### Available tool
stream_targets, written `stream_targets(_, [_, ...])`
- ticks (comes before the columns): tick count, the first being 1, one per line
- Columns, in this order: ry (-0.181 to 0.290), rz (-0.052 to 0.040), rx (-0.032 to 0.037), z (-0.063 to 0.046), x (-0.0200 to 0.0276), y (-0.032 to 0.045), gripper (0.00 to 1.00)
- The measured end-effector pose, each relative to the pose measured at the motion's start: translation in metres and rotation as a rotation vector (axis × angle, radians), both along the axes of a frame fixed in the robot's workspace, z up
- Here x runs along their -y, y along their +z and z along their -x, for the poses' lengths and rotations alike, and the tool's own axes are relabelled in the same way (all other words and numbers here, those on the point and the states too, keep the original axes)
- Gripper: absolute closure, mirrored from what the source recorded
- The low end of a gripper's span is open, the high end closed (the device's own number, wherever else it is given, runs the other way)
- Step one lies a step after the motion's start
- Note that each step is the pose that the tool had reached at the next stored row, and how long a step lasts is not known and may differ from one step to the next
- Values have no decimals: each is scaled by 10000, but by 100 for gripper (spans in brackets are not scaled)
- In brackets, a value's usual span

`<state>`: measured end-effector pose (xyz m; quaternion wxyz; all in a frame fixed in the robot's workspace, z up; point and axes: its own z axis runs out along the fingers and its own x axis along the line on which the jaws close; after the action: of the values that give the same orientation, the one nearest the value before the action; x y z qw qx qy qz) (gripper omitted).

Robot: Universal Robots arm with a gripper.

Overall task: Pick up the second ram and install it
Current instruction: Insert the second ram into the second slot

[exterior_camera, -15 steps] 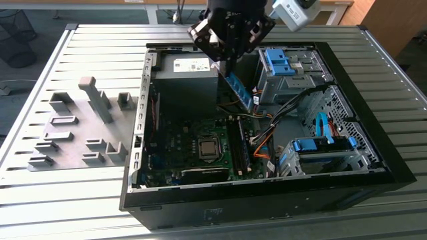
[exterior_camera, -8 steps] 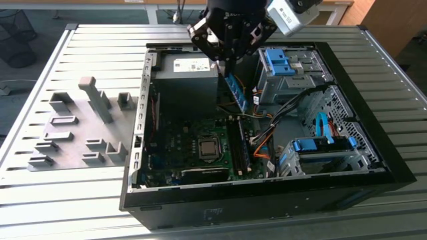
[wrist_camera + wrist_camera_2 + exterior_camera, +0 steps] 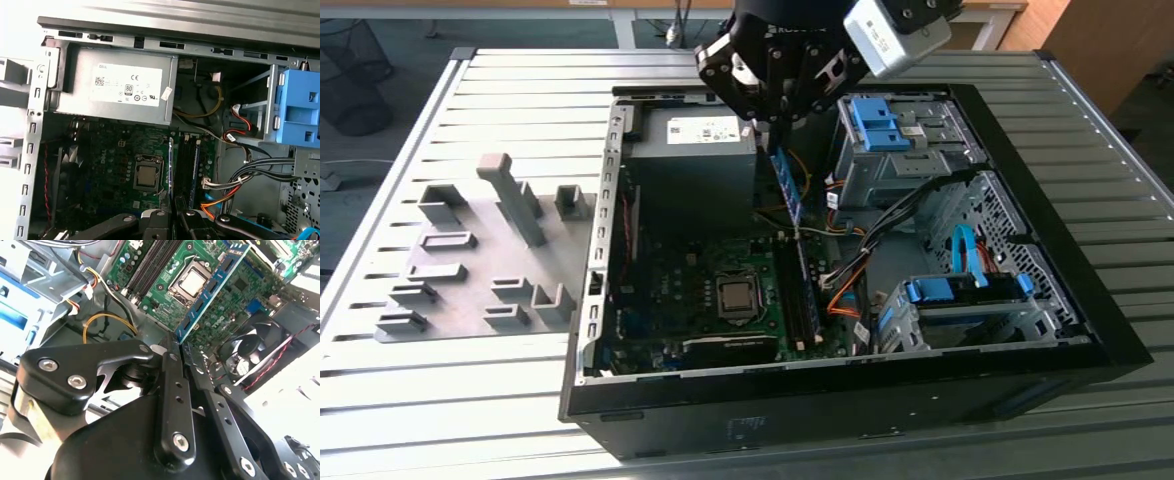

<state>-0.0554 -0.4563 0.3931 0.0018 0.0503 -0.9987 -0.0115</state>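
The second ram (image 3: 785, 185) is a thin blue-green stick with dark chips. It hangs by its top end from my gripper (image 3: 767, 135), above the open computer case (image 3: 1067, 290). In the second wrist view the black fingers (image 3: 170, 370) are shut on one end of the ram (image 3: 212, 287), and the stick reaches out over the green motherboard (image 3: 165, 305). In the first wrist view the ram (image 3: 170, 165) shows edge-on, just beside the long dark memory slots (image 3: 191, 165) and still above them. The slots (image 3: 803, 290) lie to the exterior view's right of the processor socket (image 3: 738, 296).
A grey power supply (image 3: 691, 150) sits close to the exterior view's left of the gripper. Blue drive latches (image 3: 874, 125) and a drive cage stand to the exterior view's right, with orange and black cables (image 3: 847, 285) beside the slots. A case fan (image 3: 245, 355) shows. Grey holder blocks (image 3: 480, 250) lie outside the case.
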Motion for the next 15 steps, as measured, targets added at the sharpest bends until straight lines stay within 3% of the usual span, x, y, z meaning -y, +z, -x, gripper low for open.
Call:
stream_targets(7, [-70,10,1,-8,-1,-2,86])
stream_targets(9, [-212,58,-1,-14,-4,-3,86])
stream_targets(15, [-541,67,-2,-32,-7,-30,86])
